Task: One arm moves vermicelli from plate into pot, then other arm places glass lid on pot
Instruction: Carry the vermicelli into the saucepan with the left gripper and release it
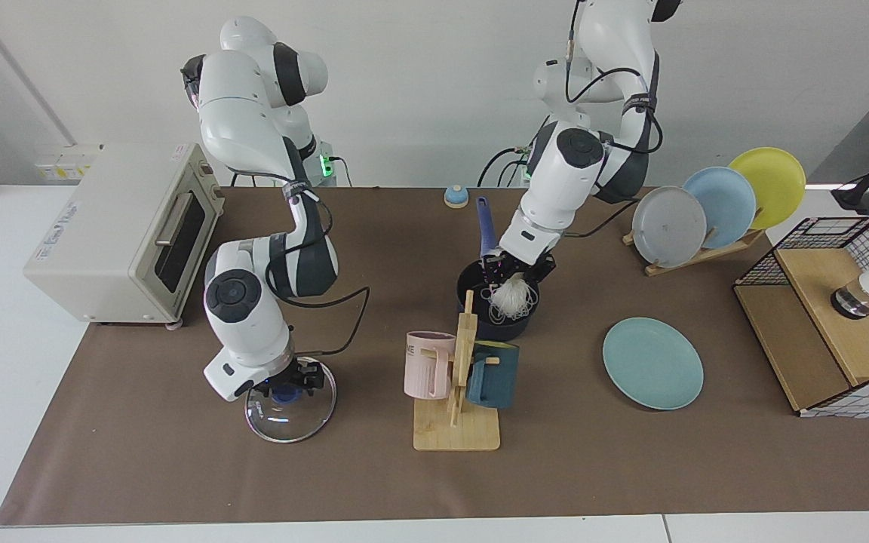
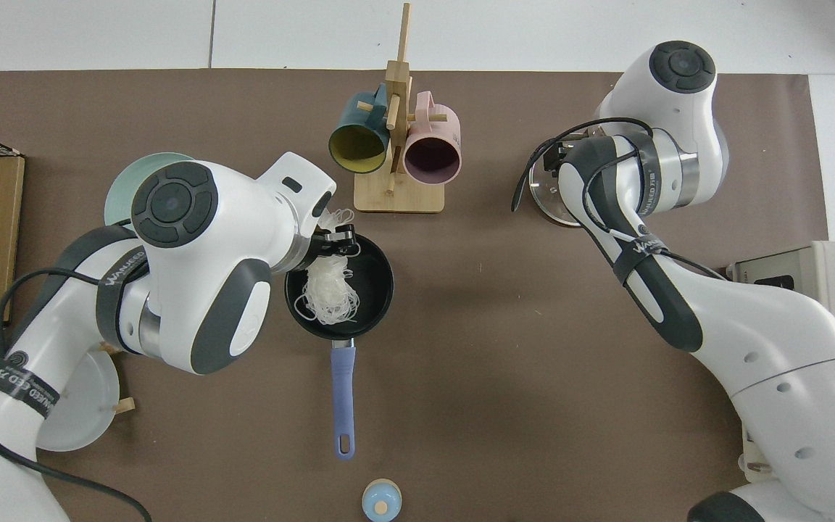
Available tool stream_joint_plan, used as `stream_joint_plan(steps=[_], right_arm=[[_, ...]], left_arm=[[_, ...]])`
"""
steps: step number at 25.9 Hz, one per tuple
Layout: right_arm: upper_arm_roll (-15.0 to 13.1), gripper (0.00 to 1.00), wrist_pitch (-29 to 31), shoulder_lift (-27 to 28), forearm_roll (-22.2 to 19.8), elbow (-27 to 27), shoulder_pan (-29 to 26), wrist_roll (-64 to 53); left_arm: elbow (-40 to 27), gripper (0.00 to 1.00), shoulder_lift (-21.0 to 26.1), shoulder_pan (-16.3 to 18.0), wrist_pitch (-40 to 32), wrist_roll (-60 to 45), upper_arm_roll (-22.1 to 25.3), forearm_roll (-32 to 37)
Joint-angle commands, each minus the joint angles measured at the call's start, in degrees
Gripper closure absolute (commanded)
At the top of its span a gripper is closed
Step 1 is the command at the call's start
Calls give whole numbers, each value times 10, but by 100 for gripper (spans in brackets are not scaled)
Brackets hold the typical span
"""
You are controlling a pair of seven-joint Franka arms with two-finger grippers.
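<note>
My left gripper [image 1: 514, 273] [image 2: 338, 243] hangs over the navy pot [image 1: 498, 328] [image 2: 376, 275], shut on the vermicelli [image 1: 511, 300] [image 2: 327, 290]. The white tangle dangles down into the pot's black inside. The teal plate [image 1: 653, 363] lies bare near the left arm's side; in the top view only its edge [image 2: 119, 190] shows behind that arm. The right gripper [image 1: 284, 388] sits low over the blue knob of the glass lid [image 1: 287, 418] [image 2: 544, 196], which lies flat on the mat. In the top view the right arm hides that gripper.
A wooden mug rack [image 1: 457, 422] [image 2: 396, 196] with a pink and a teal mug stands just in front of the pot. The pot's blue handle [image 1: 486, 226] [image 2: 343, 391] points toward the arm bases. A toaster oven [image 1: 125, 226], a plate rack [image 1: 706, 211] and a wire crate [image 1: 834, 317] line the sides.
</note>
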Motion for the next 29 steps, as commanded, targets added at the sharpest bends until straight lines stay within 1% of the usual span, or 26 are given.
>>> stream_joint_plan(steps=[1, 2, 5, 6, 7, 8, 9, 10, 12, 14, 17, 19, 22, 25, 27, 29], right_arm=[[3, 76, 11, -21, 6, -29, -3, 12], [4, 81, 11, -21, 6, -29, -4, 12], [4, 90, 12, -21, 6, -29, -7, 11], [4, 92, 11, -21, 6, -29, -7, 11], [3, 93, 10, -21, 6, -30, -6, 11], [3, 96, 11, -22, 6, -30, -5, 12], [4, 98, 14, -22, 6, -28, -5, 11], [4, 98, 14, -22, 5, -28, -8, 11], [3, 100, 5, -29, 4, -32, -2, 10], [3, 100, 0, -35, 6, -41, -8, 5], [11, 100, -11, -51, 7, -61, -19, 2], [14, 100, -10, -54, 8, -60, -21, 9], [14, 100, -7, -57, 9, -58, -15, 13], [14, 100, -9, -75, 9, -57, -12, 17], [14, 100, -21, -98, 9, -61, -12, 17], [14, 100, -46, -120, 9, -64, -1, 24]], left_arm=[[-24, 100, 14, -15, 52, -8, 7, -11], [-24, 100, 17, -14, 52, -8, 7, -11], [-25, 99, 21, -13, 53, -6, 8, -12], [-25, 94, 22, -11, 53, -1, 11, -12], [-25, 85, 25, -9, 52, 1, 10, -11], [-24, 64, 29, -7, 49, 4, 11, -11], [-24, 26, 29, -8, 43, 8, 11, -11], [-24, 0, 28, -7, 42, 10, 11, -11], [-14, 0, 26, -5, 32, 8, 11, -11], [8, 0, 18, 6, 6, 7, 13, -11], [61, 0, 5, 26, -66, 8, 13, -6], [98, 0, -5, 37, -115, 8, 15, -4], [146, 0, -24, 68, -189, 15, 15, 14], [157, 0, -49, 92, -229, 48, 18, 26], [157, 0, -78, 119, -256, 88, 18, 26], [156, 0, -98, 136, -281, 132, 18, 26]])
